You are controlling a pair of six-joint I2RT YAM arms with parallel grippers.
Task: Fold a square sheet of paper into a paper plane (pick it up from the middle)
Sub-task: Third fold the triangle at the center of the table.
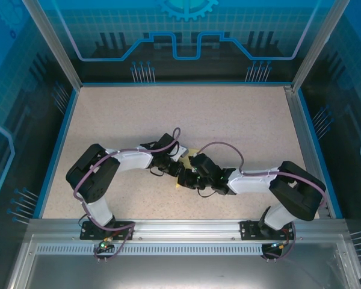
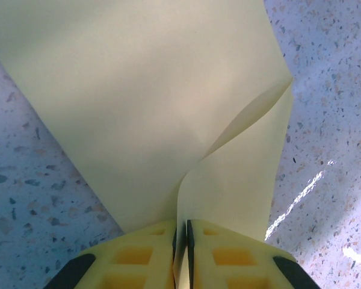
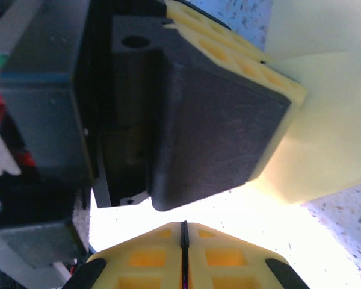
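1. 2 robot arms, black and white with purple cables, bend inward and meet near the middle of a pale, speckled, stone-look table (image 1: 228, 114) edged in blue.
2. The left gripper (image 2: 182, 232) has yellow fingers (image 2: 147, 236) moulded with rectangular hollows. They are slightly apart, with 1 edge of the sheet of paper (image 2: 156, 90) between them.
3. The sheet is thin, smooth, pale yellow and unmarked. In the left wrist view it fans out from the fingers across the table, and 1 flap lifts in a soft curve to a corner on the right.
4. From above, small yellow patches of the sheet show between the 2 wrists, which cover most of it.
5. The right gripper (image 3: 183, 232) has its jaws closed, with 1 thin dark seam between the yellow tips. Glare whitens the area just beyond them, so I cannot tell whether any paper is caught there.
6. The right wrist view looks closely at the left gripper's matte black block capped with yellow padding, with the sheet behind it.
7. Translucent blue walls (image 1: 186, 36) enclose the table, and the back wall is printed with a gear outline.
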